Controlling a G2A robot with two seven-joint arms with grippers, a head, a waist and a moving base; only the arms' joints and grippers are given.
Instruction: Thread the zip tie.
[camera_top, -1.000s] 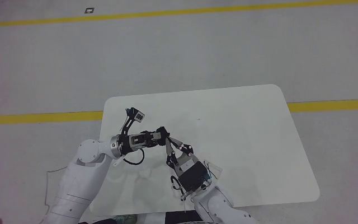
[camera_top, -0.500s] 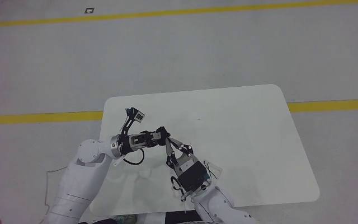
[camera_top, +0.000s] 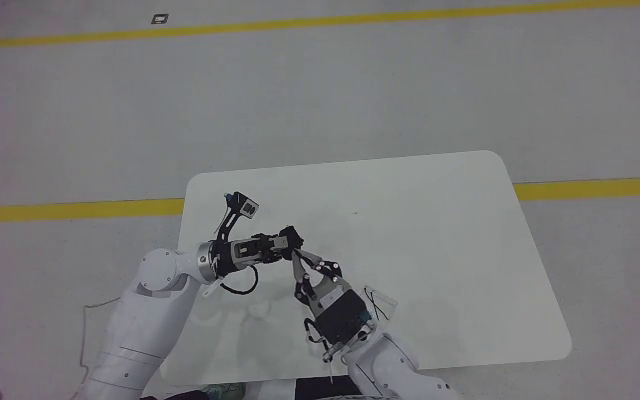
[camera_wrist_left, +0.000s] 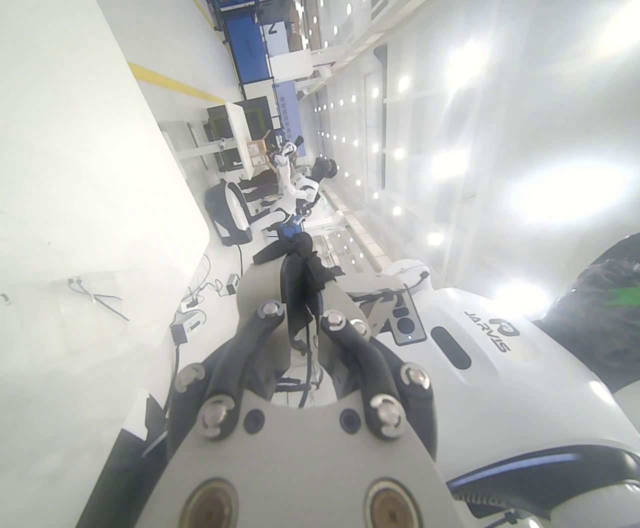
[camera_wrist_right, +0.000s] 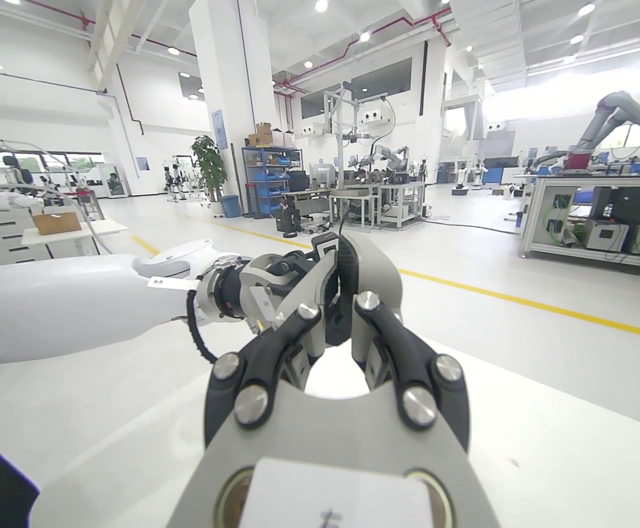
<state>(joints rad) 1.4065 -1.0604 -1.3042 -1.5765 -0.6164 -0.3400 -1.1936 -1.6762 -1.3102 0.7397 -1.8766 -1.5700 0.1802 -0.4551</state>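
— Where do the arms stand?

— Both are over the left part of the tabletop (camera_top: 450, 220), about midway between its far and near edges. The left pincer (camera_top: 287, 240) comes in from the left edge and the right pincer (camera_top: 298, 262) from the near edge. Their tips meet, raised off the surface.

— And the fingers?

— The right pincer's fingers are pressed together on the zip tie (camera_wrist_right: 342, 222), a thin dark strip that stands up from between its tips. The left pincer's tips sit right against them. The left wrist view shows that pincer's fingers drawn together too, but I cannot tell whether the tie lies between them.

— Anything else on the tabletop?

— A clear bag (camera_top: 376, 300) lies flat nearer the near edge, to the right of the pincers and apart from them. It has a few thin dark pieces inside, too small to name.
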